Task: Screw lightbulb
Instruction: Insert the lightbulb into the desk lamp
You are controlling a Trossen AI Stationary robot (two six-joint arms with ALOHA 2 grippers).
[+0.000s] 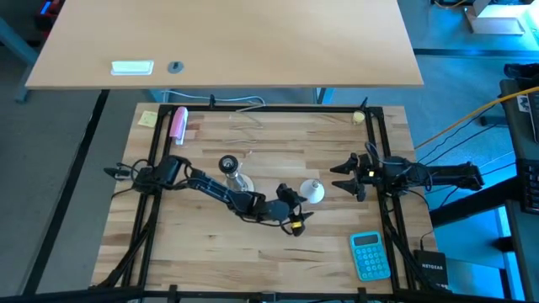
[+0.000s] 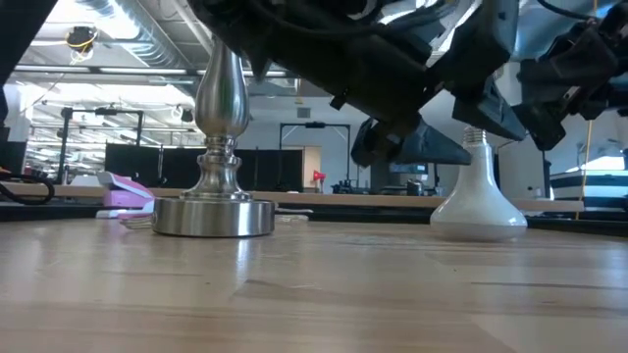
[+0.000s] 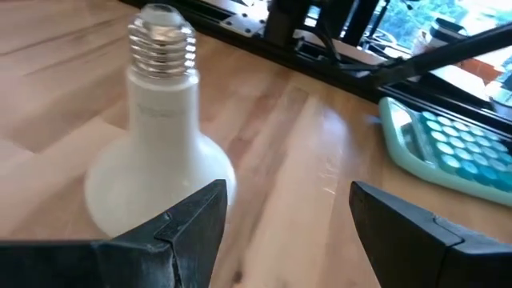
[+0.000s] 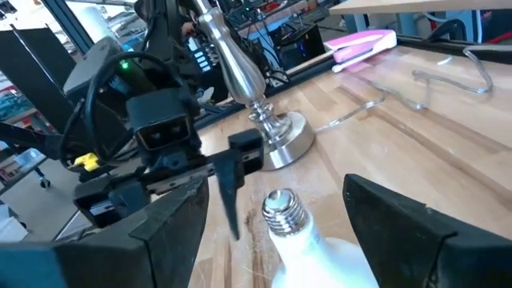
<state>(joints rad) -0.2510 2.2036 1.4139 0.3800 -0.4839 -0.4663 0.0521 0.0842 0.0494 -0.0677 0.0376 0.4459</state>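
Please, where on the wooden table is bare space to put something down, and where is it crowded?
Free: the front strip of table left of the calculator, and the far middle to the right of the socket stand. Crowded: around the lightbulb, with the left gripper and right gripper flanking it.

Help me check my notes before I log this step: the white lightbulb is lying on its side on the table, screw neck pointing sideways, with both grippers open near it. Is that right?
Not quite. The lightbulb stands upright on its globe, screw neck pointing up, as the low view shows. The rest holds: the left gripper and the right gripper are both open near it, neither gripping it.
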